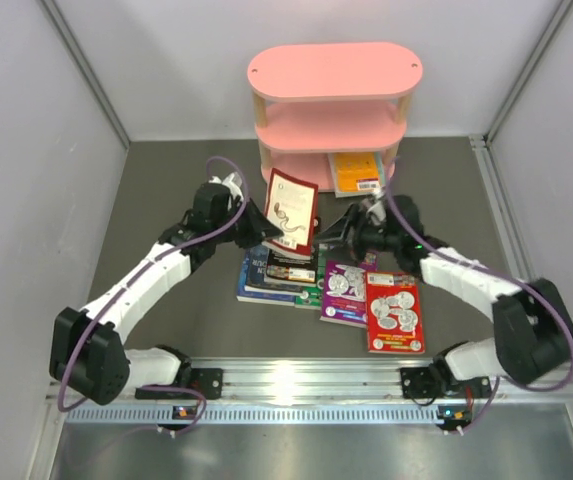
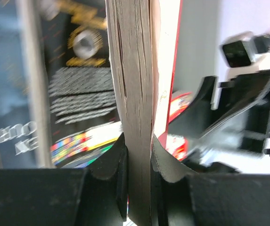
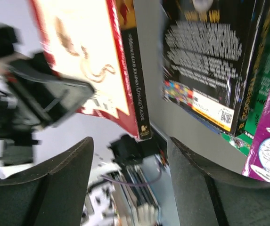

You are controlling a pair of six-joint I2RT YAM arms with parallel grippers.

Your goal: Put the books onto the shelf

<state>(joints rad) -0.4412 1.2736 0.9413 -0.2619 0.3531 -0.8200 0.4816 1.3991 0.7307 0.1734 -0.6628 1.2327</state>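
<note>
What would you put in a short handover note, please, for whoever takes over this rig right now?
The left hand is shut on the cream and red book, held upright above the pile.
The right hand is open and empty, beside that book.
The shelf shows bare top and middle boards; one orange and teal book lies at its lowest level.
On the table: a stack of dark books, a purple book, a red book.
Done: one book shelved, as far as visible.
Left: shelve the held book, then the rest.
</note>
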